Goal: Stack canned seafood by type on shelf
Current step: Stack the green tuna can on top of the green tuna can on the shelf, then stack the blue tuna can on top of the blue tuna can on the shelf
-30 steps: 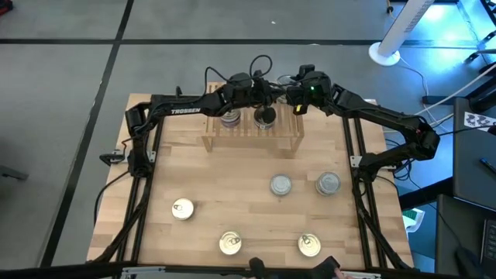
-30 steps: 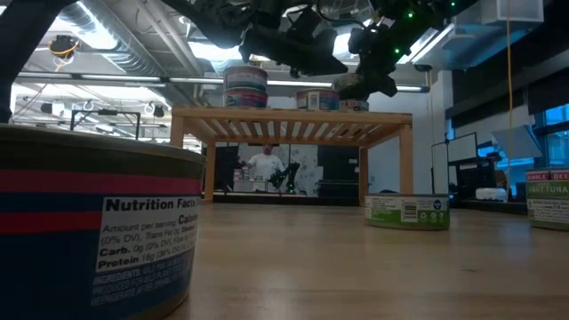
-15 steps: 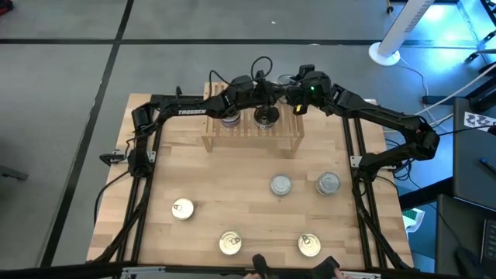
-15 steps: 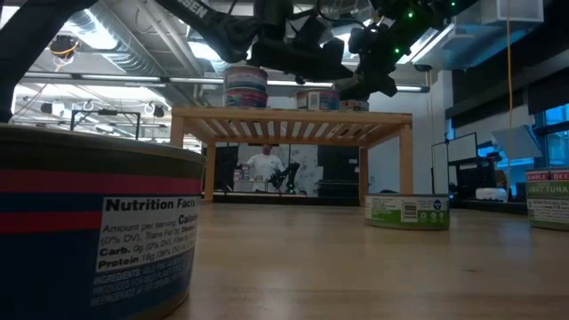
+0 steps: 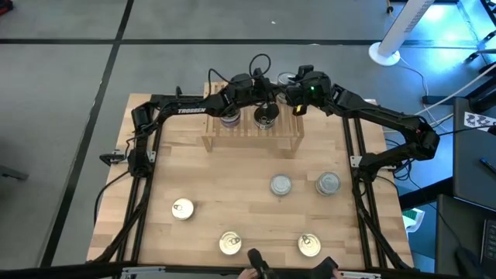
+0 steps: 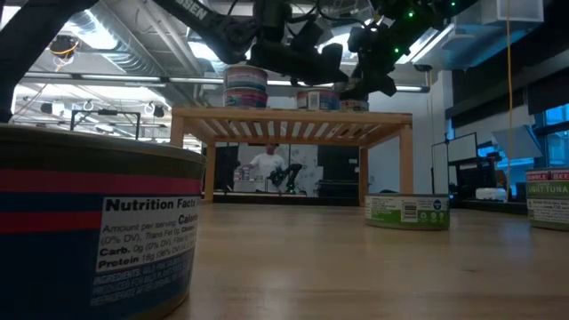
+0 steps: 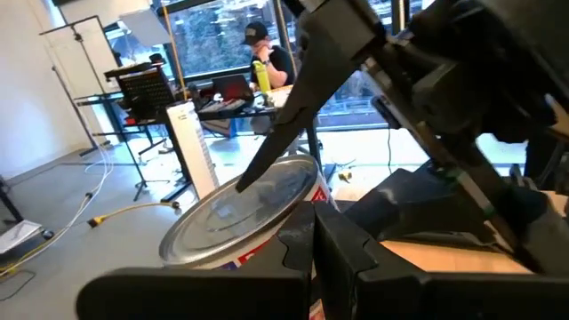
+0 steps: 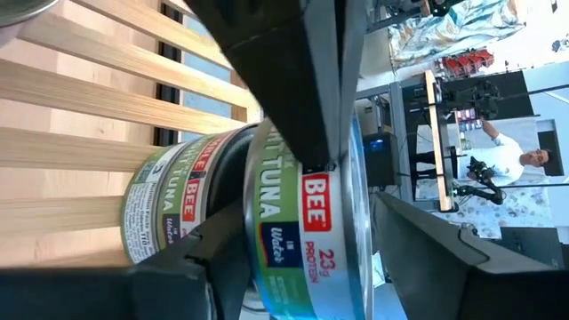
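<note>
1. My right gripper [image 5: 298, 103] is over the right end of the shelf [image 5: 252, 141], jaws closed around a tuna tin [image 8: 298, 222], one finger on its lid and the other under its base.
2. That tin appears to sit on or just above a second tuna tin [image 8: 164, 200] with the same label, which rests on the slats. I take the step in hand to be seating the upper tin on the lower one.
3. To do it well, I should keep the held tin level and line up the two rims before letting go. Then I should open only enough to clear the tin, and draw straight back so a finger does not drag the top tin sideways.
4. My left gripper [image 5: 260, 98] is closed and empty, close beside mine above the middle tin [image 6: 317, 98]. I should avoid swinging toward it.
5. A two-tin stack [image 6: 245, 87] stands at the shelf's left end, well apart from my work.
6. Five loose tins [image 5: 280, 185] remain on the table, three gold-lidded and two silver, so I judge the task partly done.
</note>
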Controlling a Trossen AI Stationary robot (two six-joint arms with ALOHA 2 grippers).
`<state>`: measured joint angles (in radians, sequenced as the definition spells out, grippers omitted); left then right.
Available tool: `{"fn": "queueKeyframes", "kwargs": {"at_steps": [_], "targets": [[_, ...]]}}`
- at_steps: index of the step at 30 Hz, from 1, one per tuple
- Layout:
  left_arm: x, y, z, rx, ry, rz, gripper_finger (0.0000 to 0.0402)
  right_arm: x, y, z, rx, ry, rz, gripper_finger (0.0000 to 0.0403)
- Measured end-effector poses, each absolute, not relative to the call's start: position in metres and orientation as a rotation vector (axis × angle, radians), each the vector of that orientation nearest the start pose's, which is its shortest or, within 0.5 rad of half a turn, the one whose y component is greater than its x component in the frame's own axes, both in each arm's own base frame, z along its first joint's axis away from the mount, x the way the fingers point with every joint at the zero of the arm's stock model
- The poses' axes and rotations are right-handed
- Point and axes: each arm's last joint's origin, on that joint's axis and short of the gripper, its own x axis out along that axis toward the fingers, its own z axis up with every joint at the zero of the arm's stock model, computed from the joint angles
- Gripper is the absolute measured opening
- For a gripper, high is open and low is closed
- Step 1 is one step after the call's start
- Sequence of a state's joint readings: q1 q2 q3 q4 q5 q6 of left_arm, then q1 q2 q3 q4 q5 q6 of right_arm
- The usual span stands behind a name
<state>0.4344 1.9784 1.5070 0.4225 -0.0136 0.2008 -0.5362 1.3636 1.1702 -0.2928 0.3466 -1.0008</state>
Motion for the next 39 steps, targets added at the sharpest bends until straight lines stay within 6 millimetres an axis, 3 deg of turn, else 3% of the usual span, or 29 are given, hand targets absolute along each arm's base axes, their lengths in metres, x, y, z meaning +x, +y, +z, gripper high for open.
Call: {"fn": "queueKeyframes", "kwargs": {"at_steps": [26,39], "targets": [[0.422,0.200,0.284,0.201,0.098,0.459,0.0003,0.256,-0.161,0.329,-0.856,0.841,-0.468,0.0225],[0.422,0.199,0.284,0.201,0.100,0.451,0.0003,0.266,-0.144,0.330,-0.888,0.811,-0.425,0.0225]]}}
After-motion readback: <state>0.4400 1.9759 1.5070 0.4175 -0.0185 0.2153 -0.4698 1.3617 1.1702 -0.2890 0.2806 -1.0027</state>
